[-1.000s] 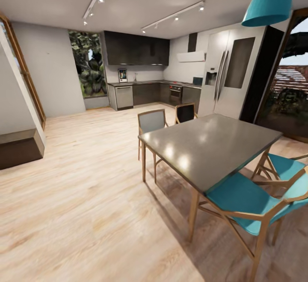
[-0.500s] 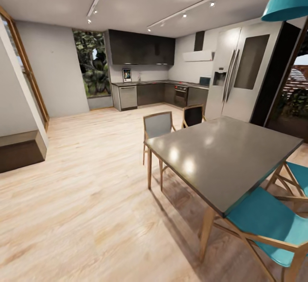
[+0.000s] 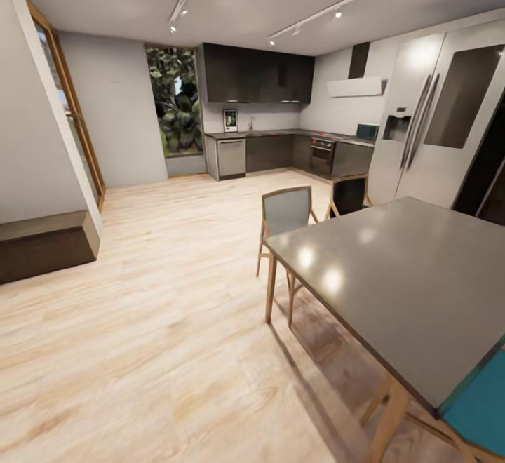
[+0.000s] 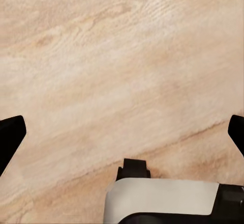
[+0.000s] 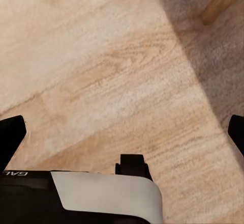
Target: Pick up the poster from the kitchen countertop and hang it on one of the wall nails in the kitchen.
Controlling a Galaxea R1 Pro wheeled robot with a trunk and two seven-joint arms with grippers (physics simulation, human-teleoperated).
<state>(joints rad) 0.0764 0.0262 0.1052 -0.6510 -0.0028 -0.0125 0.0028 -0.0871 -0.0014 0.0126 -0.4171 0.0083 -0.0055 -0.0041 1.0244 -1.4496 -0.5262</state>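
The poster (image 3: 230, 120) stands upright far off on the kitchen countertop (image 3: 280, 134), leaning against the back wall beside the window. It shows as a small white-bordered rectangle with dark artwork. On the pale grey wall (image 3: 116, 119) left of the window, a nail is too small to make out. In the left wrist view my left gripper (image 4: 122, 132) is open over bare wooden floor, holding nothing. In the right wrist view my right gripper (image 5: 122, 132) is open too, above floor near a table leg's shadow.
A grey dining table (image 3: 421, 287) fills the near right, with a grey chair (image 3: 284, 212), a dark chair (image 3: 348, 195) and a teal seat (image 3: 484, 407) around it. A tall fridge (image 3: 442, 119) stands on the right. A dark low block (image 3: 45, 242) sits at the left. Open wooden floor (image 3: 175, 252) leads to the kitchen.
The whole head view has shifted: the kitchen looks nearer and sits further right, the table has grown larger, and the teal lamp has left the picture. The camera moved, not the things.
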